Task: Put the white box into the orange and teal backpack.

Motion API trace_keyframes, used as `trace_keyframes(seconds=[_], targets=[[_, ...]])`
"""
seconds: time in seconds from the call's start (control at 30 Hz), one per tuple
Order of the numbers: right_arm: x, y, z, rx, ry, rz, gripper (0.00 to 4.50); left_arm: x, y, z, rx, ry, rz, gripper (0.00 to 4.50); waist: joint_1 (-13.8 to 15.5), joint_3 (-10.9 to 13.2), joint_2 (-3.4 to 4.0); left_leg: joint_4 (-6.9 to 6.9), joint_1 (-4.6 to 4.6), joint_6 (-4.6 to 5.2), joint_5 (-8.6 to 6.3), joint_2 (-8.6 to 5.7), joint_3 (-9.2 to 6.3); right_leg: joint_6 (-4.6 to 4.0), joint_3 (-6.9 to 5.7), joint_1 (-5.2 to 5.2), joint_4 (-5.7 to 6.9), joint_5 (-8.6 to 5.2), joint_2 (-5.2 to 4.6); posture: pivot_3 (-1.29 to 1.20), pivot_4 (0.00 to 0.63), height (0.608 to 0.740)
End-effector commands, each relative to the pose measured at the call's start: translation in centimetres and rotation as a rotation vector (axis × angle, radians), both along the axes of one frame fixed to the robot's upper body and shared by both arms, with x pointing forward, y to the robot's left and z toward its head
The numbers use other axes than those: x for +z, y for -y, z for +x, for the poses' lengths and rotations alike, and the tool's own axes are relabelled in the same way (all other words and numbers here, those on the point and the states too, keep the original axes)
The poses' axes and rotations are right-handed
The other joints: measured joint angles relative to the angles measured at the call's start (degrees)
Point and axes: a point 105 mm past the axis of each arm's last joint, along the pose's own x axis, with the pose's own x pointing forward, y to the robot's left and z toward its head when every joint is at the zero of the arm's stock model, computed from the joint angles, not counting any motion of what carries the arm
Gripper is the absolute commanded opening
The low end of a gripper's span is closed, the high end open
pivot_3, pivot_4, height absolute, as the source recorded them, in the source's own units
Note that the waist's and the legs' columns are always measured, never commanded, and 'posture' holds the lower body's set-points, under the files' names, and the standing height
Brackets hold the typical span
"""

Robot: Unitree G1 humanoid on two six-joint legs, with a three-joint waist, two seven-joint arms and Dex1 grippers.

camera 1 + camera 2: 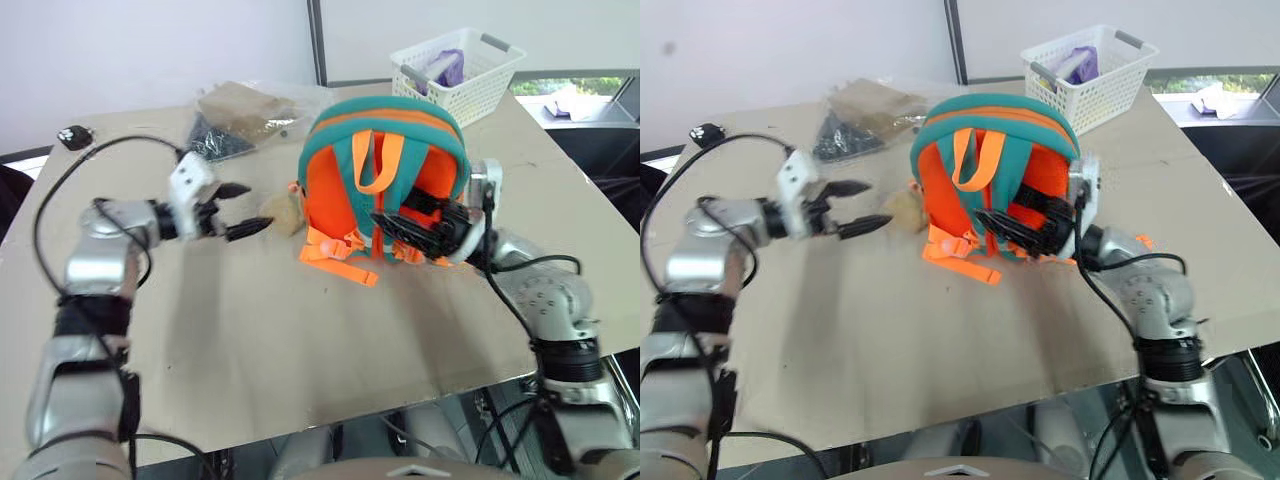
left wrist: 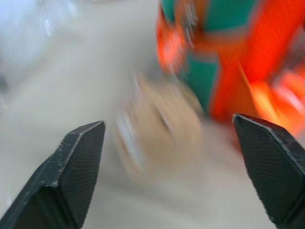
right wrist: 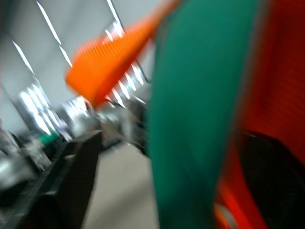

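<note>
- On the tabletop (image 1: 300, 340), head views: the orange and teal backpack (image 1: 385, 180) stands upright near the middle, straps side toward the robot, orange loop handle hanging over the teal top band. White box not seen on the tabletop in any view; I cannot tell where it lies.
- Tan plush toy (image 1: 280, 215) lies against the backpack's lower left side, touching it.
- Left gripper (image 1: 240, 210) hangs just left of the plush toy, pointing right toward it, fingers spread apart, nothing between them.
- Right gripper (image 1: 395, 225) is pressed against the backpack's lower front, over the straps. Its fingers look parted against the fabric; no clear hold on a strap.
- Behind the backpack, far left: clear plastic bag (image 1: 240, 120) with dark and tan contents. Far right corner: white lattice basket (image 1: 455, 70) with something purple inside.
- Small black object (image 1: 75, 135) sits at the tabletop's far left edge.
- Left wrist view: blurred. Both fingertips (image 2: 76, 171) stand wide apart, released, with the tan plush toy between and beyond them, the backpack behind it.
- Right wrist view: blurred. A teal band and an orange strap of the backpack lie close between the two dark fingers (image 3: 62, 186), which are well separated.
</note>
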Motion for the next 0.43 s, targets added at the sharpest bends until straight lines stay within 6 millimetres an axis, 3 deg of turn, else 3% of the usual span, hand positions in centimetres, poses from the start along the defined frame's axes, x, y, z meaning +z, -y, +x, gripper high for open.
trace_keyframes(seconds=[0.03,0.13,0.27,0.43], targets=[[-1.4,2.0,-2.5,0.036,0.1,-0.16,4.45,-0.7,0.4,-3.2,-0.037,-0.035,-0.018,4.5,0.3,0.0,0.01,0.0,0.0,0.0,0.0,0.02,0.0,0.0,0.01,0.01,0.0,0.0,0.0,0.0,0.15,0.74],[-3.7,4.8,-3.6,-0.005,0.079,-0.264,4.45,-3.1,1.7,-5.7,-0.03,-0.085,-0.016,4.5,1.4,0.0,-0.02,0.01,0.0,0.04,-0.02,0.04,0.02,0.0,0.03,0.09,-0.07,0.0,-0.01,0.0,0.15,0.74],[-8.2,9.8,-4.7,-0.111,0.064,-0.443,4.45,-6.2,5.2,-9.4,-0.01,-0.086,-0.074,4.5,3.1,0.1,0.03,-0.01,0.5,0.15,-0.1,0.12,0.11,0.01,0.05,0.67,-0.28,0.0,0.01,0.0,0.15,0.74],[-11.9,13.8,-4.7,-0.283,0.016,-0.485,4.45,-8.9,8.0,-12.9,0.017,-0.137,-0.15,4.5,3.5,0.1,0.03,-0.08,0.77,0.24,-0.16,0.21,0.15,0.07,0.03,1.1,-0.58,0.04,0.09,0.0,0.15,0.74]])
